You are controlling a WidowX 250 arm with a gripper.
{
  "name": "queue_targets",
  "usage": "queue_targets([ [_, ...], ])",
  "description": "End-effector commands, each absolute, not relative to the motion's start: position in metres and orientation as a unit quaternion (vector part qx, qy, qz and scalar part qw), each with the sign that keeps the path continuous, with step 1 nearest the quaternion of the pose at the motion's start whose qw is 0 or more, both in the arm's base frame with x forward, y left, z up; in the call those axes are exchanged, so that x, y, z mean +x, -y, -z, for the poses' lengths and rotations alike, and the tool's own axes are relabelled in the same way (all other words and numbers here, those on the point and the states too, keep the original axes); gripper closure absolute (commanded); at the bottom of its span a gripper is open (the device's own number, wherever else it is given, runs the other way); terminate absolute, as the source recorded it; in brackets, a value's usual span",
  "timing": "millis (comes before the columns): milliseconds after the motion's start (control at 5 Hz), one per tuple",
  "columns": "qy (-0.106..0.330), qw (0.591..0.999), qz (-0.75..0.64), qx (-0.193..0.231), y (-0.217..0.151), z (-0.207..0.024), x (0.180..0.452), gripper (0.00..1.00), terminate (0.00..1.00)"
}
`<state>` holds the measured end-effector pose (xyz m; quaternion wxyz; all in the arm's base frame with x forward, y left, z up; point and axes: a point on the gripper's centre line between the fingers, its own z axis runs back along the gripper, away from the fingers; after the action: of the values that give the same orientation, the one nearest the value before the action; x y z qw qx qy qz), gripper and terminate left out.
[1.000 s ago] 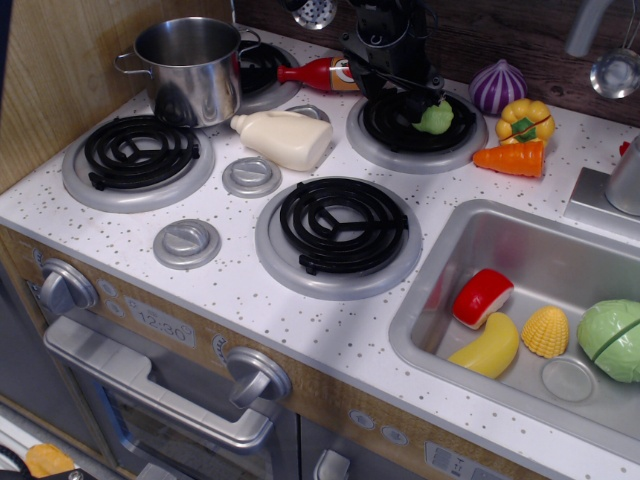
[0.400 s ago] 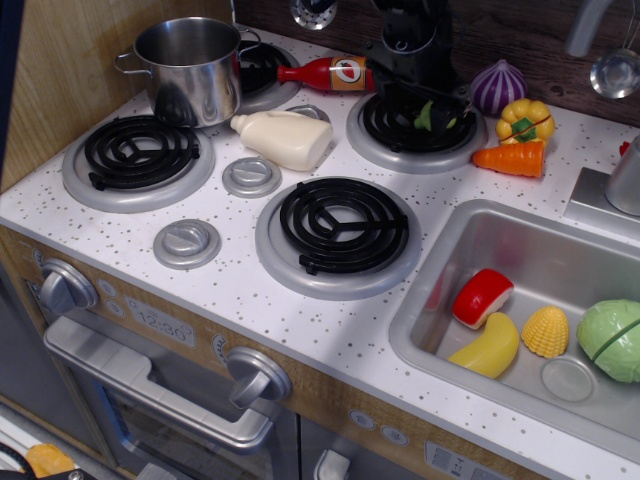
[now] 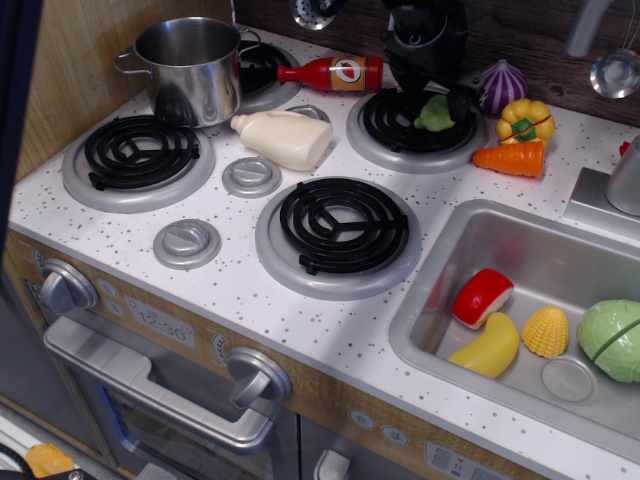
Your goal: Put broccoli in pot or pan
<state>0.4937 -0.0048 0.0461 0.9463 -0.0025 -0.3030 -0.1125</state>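
The broccoli [image 3: 435, 113], small, light green and bumpy, lies on the back right burner [image 3: 372, 131]. My black gripper [image 3: 436, 100] hangs tilted over it. One dark fingertip [image 3: 463, 103] shows at its right side and the other is hidden behind it. The jaws stand around the broccoli, but I cannot tell whether they press on it. The shiny steel pot [image 3: 190, 68] with two side handles stands empty at the back left, far to the left of the gripper.
A red ketchup bottle [image 3: 330, 73] and a cream bottle [image 3: 283, 137] lie between the pot and the gripper. A purple onion [image 3: 498, 86], yellow pepper [image 3: 525, 120] and carrot [image 3: 512, 158] sit to the right. The sink [image 3: 450, 262] holds toy food, including a cabbage half [image 3: 610, 340].
The gripper has shifted a little right. The broccoli has stayed about where it was.
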Motion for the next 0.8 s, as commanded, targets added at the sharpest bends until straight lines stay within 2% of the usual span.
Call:
queue_targets([
  [0,0.339,0.932,0.13,-0.011,-0.003,-0.055,0.512,0.0,0.0],
  [200,0.335,0.934,0.122,-0.021,-0.002,-0.05,0.513,1.0,0.0],
  [400,0.323,0.939,0.119,-0.022,-0.001,-0.054,0.507,1.0,0.0],
  [600,0.288,0.951,0.105,0.049,-0.015,-0.09,0.486,1.0,0.0],
])
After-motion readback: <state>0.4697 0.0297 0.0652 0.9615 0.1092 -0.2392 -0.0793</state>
